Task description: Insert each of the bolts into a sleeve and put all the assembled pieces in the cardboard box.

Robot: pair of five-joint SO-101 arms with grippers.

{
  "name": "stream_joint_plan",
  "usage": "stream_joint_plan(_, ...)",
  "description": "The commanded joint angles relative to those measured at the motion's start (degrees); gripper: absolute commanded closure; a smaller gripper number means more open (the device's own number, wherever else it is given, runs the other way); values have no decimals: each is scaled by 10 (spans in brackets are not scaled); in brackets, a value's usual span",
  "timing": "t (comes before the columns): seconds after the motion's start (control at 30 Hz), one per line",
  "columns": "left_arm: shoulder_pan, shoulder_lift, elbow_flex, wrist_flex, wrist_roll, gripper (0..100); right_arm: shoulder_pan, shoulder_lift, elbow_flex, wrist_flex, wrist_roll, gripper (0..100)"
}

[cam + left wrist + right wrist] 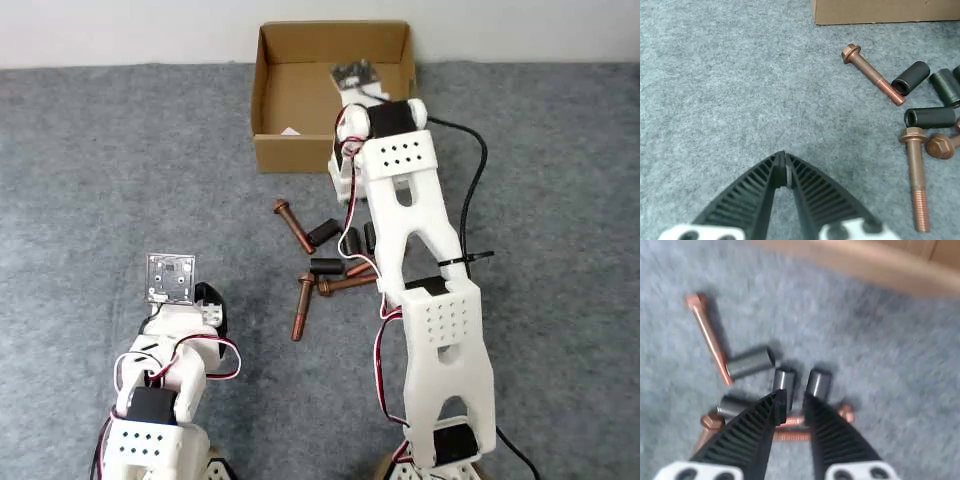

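Bolts: copper-coloured, lying loose on the grey desk in a cluster just in front of the cardboard box, between the two arms. Mixed with the sleeves but separate from them, not yet assembled.

First bolt: nearest the box, head toward the box, threaded end just beside the open mouth of a sleeve.

Second bolt: head just below a crosswise sleeve, shank pointing away from the box.

Third bolt: head close beside the head of the second bolt, shank running out of the left wrist view.

Sleeves: black, short, hollow, lying on their sides among the bolts.

Left end effector: closed, fingertips pressed together, gripping nothing. Positioned over bare desk, apart from the cluster.

Right end effector: open by a narrow gap, gripping nothing. Positioned above the cluster, with two sleeve ends just beyond the fingertips and a threaded shank showing across the gap underneath. Contact with the desk or the parts: cannot tell.

Right arm: stretched across the desk toward the box, covering part of the cluster in the high view.

Left arm: folded low near the front edge of the desk.
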Motion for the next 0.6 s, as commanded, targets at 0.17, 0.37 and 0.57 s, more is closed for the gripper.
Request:
stream_joint_plan(0.17,-4,0,-3,-9,1,995,9,-4,44,20,-17,864)
stream_joint_plan(0.37,-4,0,-3,-9,1,995,29,56,44,2,-16,864)
stream_joint_plan(0.57,-4,0,-3,-9,1,995,29,107,44,-25,-14,865)
